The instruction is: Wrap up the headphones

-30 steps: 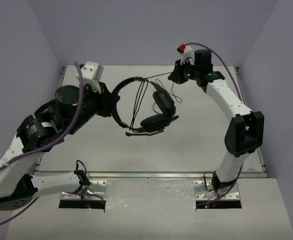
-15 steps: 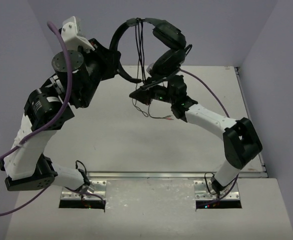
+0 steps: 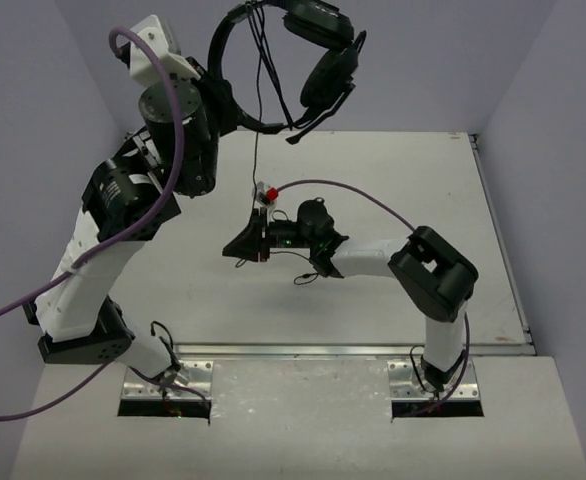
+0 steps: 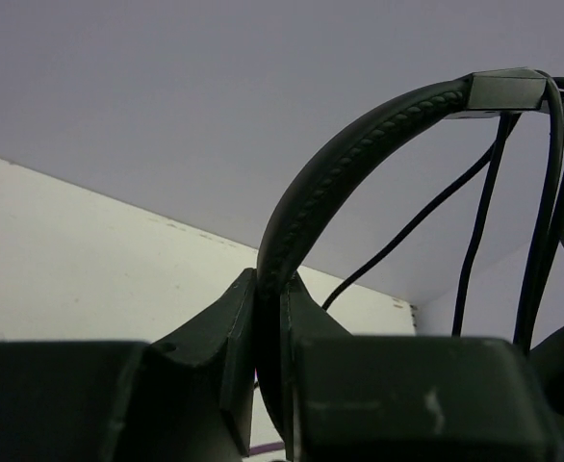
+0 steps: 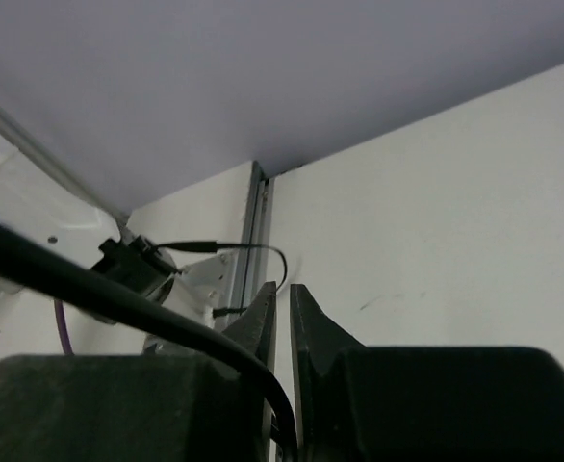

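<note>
- the bench (image 3: pixel 423 180) is a white board closed in by grey-violet walls (image 3: pixel 303 100) along its left, far and right edges; both arms are bolted at its near edge.
- the left arm (image 3: pixel 123 215) stands tall from the near left corner and reaches up toward the far edge, with a purple robot cable (image 3: pixel 3 310) looping off it.
- the right arm (image 3: pixel 433 285) rises from the near right side, folds at the elbow and lies low across the bench toward its middle.
- the headphones (image 3: pixel 318 22) hang high in the air, clear of the bench. in the top view they show over the far edge, left of its middle. the headband (image 3: pixel 213 60) is to the left, the earcups (image 3: pixel 331 75) to the right, and the boom mic (image 3: pixel 318 118) slants out below them.
- the left pincer (image 3: pixel 225 100) is clenched on the headband; its wrist view shows the fingers (image 4: pixel 234 327) pressed on either side of the padded band.
- the right pincer (image 3: pixel 235 248) sits low over the middle of the bench, tips aimed at the left edge. in its wrist view the fingers (image 5: pixel 261 322) are drawn to a thin slit, grasping the cable.
- the cable (image 3: pixel 257 150) drops in a thin straight line from the headphones to the right pincer, with other strands draped across the headband.
- its loose tail (image 3: pixel 305 275) dangles in the air beside that pincer, toward the near edge; the plugs are too small to make out.
</note>
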`<state>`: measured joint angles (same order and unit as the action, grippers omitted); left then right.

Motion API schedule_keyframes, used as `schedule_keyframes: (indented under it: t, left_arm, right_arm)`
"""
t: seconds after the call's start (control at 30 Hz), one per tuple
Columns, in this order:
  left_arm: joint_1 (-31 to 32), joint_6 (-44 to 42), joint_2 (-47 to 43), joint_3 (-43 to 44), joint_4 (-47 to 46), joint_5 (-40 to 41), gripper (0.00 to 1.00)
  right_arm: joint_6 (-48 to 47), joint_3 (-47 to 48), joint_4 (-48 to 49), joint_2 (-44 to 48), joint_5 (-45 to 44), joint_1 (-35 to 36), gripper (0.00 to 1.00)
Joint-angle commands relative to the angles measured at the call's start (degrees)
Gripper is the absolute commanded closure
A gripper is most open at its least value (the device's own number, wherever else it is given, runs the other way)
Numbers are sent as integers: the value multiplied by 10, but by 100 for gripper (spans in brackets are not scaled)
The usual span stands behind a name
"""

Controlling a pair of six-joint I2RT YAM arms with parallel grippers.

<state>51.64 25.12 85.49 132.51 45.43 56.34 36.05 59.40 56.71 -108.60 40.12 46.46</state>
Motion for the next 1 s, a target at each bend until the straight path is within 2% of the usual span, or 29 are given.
schedule_keyframes:
  t: [0.0, 0.03, 0.07, 0.13, 0.2, 0.3, 0.37, 0.5, 0.67, 0.8, 0.97]
  left_arm:
    - [-25, -17, -2, -15, -33, 32, 100]
    - [-65, -10, 3, -11, -24, 13, 100]
    - [-91, -1, 17, -9, 0, -41, 100]
    - [-157, 14, 34, -9, 16, -84, 100]
    - [-192, 17, 61, -16, 27, -139, 100]
    - [-270, 32, 76, -50, 15, -210, 100]
    - [-298, 37, 87, -68, 4, -250, 99]
    - [-340, 43, 116, -70, 7, -260, 100]
    - [-341, 75, 108, -132, -12, -189, 100]
    - [-341, 75, 94, -241, -47, -125, 99]
    - [-327, 110, 68, -369, -91, -86, 100]
  right_arm:
    - [20, -66, 102, 7, -13, 18, 91]
    - [17, -87, 110, 14, -23, 24, 97]
    - [17, -133, 131, 35, -37, 30, 99]
    - [14, -184, 146, 64, -64, 34, 99]
    - [-2, -262, 158, 114, -103, 43, 99]
    - [-30, -340, 140, 188, -148, 62, 99]
    - [-54, -358, 85, 218, -161, 84, 99]
    - [-131, -329, -47, 287, -198, 120, 99]
    - [-171, -254, -172, 316, -209, 145, 99]
    - [-221, -187, -293, 352, -235, 159, 99]
    - [-320, -33, -482, 349, -268, 156, 99]
